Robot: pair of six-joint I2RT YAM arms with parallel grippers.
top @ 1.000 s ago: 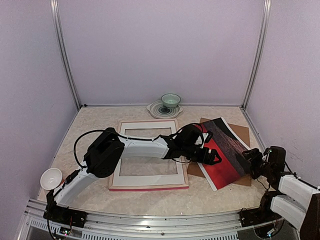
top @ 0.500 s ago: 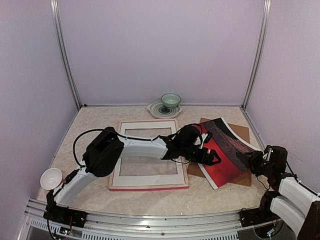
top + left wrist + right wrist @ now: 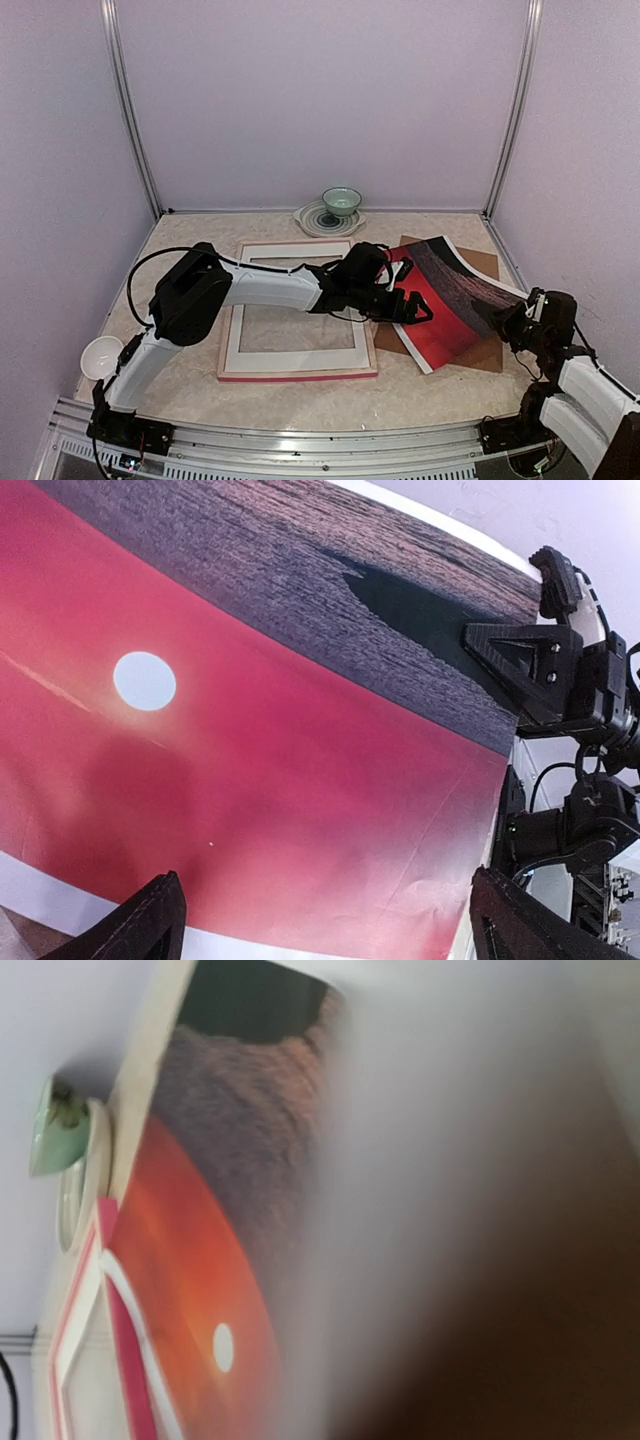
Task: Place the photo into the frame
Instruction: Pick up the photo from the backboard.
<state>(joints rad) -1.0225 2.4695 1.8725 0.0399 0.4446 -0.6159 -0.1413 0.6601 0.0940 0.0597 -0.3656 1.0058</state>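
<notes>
The photo (image 3: 447, 318), a red sunset print with a dark sea, lies at the right on a brown backing board (image 3: 484, 264). Its right edge curls up off the board. My right gripper (image 3: 513, 322) is shut on that raised edge, and the left wrist view shows the right gripper (image 3: 515, 670) pinching it. My left gripper (image 3: 408, 292) hovers open over the photo's red part (image 3: 300, 780), one black fingertip (image 3: 150, 920) at each side. The frame (image 3: 300, 375) lies flat at the centre, its pink rim showing round a white mat (image 3: 238, 330). In the right wrist view the photo (image 3: 190, 1260) blurs close to the lens.
A green bowl (image 3: 341, 201) sits on a patterned plate (image 3: 310, 218) at the back wall. A small white dish (image 3: 100, 356) lies by the left arm's base. Metal posts and lilac walls close in both sides and the back.
My right gripper has shut on the photo's right edge and drawn back a little, so that edge curls up. The left arm has shifted slightly left, its gripper still open.
</notes>
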